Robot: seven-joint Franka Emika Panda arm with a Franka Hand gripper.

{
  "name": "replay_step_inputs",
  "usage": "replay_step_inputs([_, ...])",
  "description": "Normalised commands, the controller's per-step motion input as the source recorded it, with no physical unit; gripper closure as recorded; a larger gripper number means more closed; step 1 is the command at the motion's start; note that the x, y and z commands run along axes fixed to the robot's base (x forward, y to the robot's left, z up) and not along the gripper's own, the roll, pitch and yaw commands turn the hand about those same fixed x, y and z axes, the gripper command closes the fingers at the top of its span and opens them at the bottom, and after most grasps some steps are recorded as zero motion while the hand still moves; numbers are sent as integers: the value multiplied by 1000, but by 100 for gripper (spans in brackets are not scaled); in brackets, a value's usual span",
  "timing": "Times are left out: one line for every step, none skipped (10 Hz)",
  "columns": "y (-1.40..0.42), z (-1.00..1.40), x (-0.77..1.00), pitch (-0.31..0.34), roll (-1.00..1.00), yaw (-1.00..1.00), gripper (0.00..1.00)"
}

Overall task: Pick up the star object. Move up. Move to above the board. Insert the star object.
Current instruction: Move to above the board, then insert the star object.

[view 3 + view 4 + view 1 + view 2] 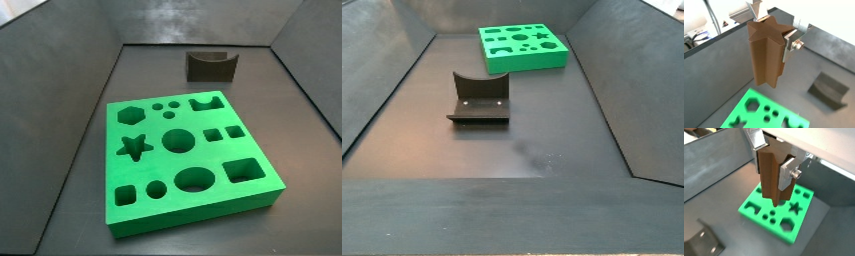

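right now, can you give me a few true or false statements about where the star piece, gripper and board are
1. The gripper holds the star object upright, in both wrist views. True.
2. The star object sits in the star hole. False: the board has that hole empty.
3. The gripper shows in both side views. False: neither shows it.
4. The dark grey block stands on the floor, apart from the board. True.
5. The board is red. False: bright green.

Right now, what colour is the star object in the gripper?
Brown, wood-coloured. The star object, held in the gripper, shows best in a wrist view.
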Motion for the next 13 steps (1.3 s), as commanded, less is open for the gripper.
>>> replay_step_inputs([-761, 102, 383, 138, 39, 9, 100])
replay_step_inputs([-408, 66, 251, 141, 65, 9, 100])
replay_step_inputs([-210, 41, 149, 112, 60, 9, 100])
replay_step_inputs([0, -37, 0, 0, 0, 0, 100])
replay_step_inputs([-34, -311, -97, -54, 46, 77, 100])
replay_step_inputs([-157, -509, -197, -103, 87, 180, 100])
replay_step_inputs([-263, -583, -189, -117, 103, 240, 100])
replay_step_inputs([-337, -660, -257, -150, 127, 260, 100])
replay_step_inputs([-303, -709, -263, -180, 69, 303, 100])
replay_step_inputs([-311, -737, -283, -190, 79, 346, 100])
replay_step_inputs([-311, -714, -277, -200, 86, 391, 100])
replay_step_inputs([-309, -720, -269, -204, 94, 397, 100])
replay_step_inputs([-320, -694, -194, -180, 114, 414, 100])
